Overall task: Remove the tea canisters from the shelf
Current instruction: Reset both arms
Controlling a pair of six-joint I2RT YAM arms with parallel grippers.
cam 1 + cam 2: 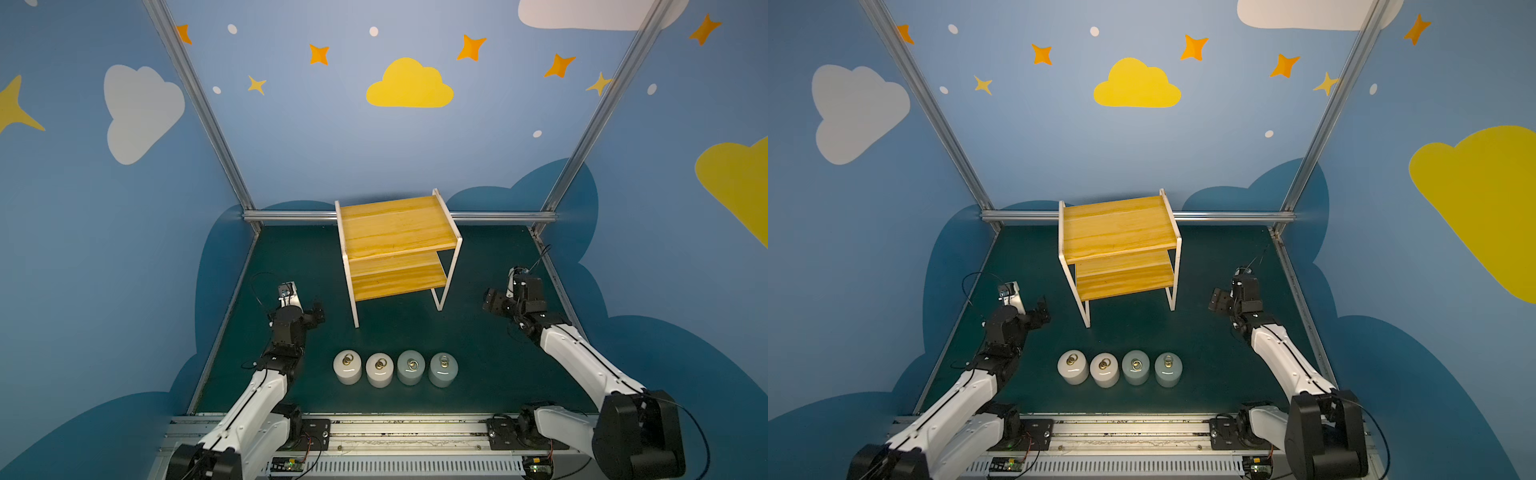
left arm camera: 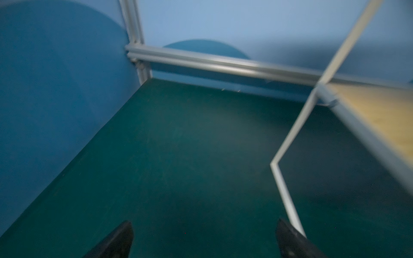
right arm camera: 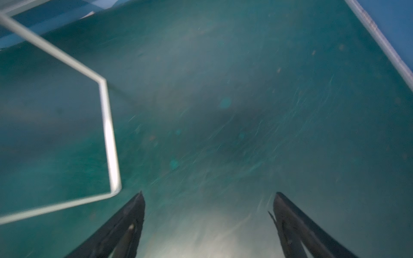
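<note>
Several tea canisters stand in a row on the green table in front of the shelf (image 1: 395, 226) (image 1: 1119, 228), shown in both top views. Two are white (image 1: 347, 367) (image 1: 379, 370) and two grey-blue (image 1: 411, 367) (image 1: 443, 369). Both wooden boards of the shelf are bare. My left gripper (image 1: 318, 312) (image 2: 204, 225) hovers left of the shelf, open, with only table between its fingers. My right gripper (image 1: 492, 301) (image 3: 209, 195) hovers right of the shelf, open and holding nothing. In the wrist views the shelf's white frame (image 2: 282, 178) (image 3: 107, 125) runs close beside each gripper.
Blue walls on aluminium rails (image 1: 291, 215) close in the green table (image 1: 478, 374) at the back and on both sides. A metal rail with the arm bases (image 1: 407, 432) runs along the front edge, in front of the row of canisters.
</note>
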